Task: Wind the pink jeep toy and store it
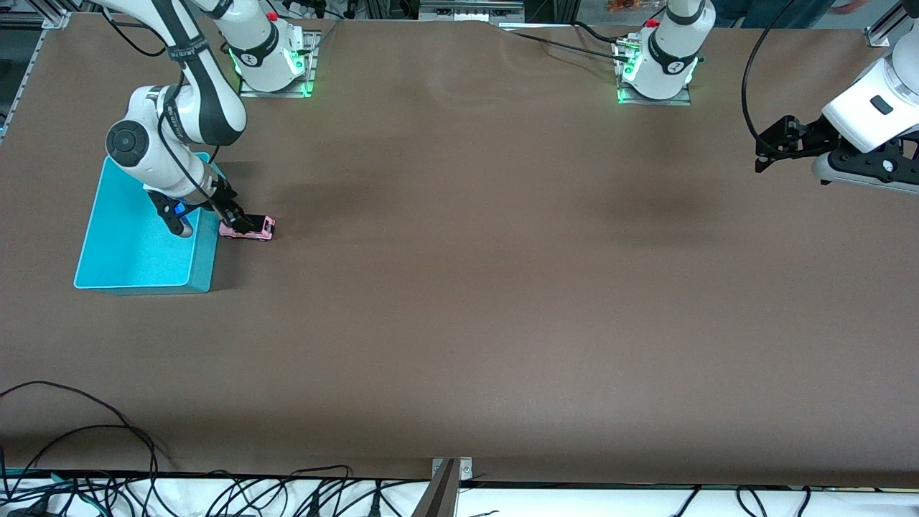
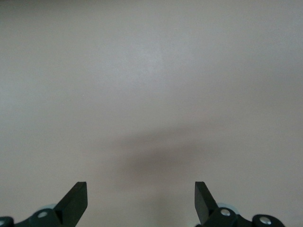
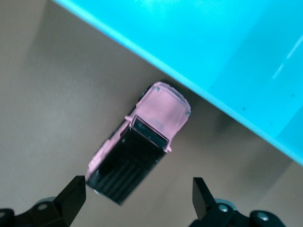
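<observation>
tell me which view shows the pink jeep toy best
The right wrist view: the pink jeep toy fills the middle of it from above, black roof clear, beside the turquoise bin, ahead of the open right gripper. The front view shows it tiny and partly covered by that gripper. The left wrist view shows only bare table.

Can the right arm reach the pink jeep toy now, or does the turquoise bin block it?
Probably yes. The right gripper is open over the pink jeep toy, which stands on the table right beside the turquoise bin; nothing covers it, though the bin wall is close.
</observation>
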`<state>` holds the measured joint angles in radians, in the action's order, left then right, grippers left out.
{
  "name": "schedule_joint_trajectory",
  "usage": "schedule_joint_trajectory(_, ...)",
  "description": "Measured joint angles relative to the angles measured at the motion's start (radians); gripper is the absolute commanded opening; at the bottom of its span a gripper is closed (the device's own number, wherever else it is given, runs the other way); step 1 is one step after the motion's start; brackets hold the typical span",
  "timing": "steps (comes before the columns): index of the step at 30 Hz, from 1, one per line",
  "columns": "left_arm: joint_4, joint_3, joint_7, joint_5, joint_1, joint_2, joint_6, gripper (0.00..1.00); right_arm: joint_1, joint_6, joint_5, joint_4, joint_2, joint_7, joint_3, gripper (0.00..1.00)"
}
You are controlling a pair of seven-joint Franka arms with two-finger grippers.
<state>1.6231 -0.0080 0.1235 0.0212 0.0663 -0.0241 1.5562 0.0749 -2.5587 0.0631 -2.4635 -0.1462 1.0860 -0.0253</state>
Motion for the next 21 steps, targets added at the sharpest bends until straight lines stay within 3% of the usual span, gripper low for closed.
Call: schedule_joint_trajectory(21,0.000,0.000,0.000,0.000,-0.002,0.000,0.000,1.00,0.000,-0.100,0.000,-0.001,-0.091,0.162,0.001,1.00)
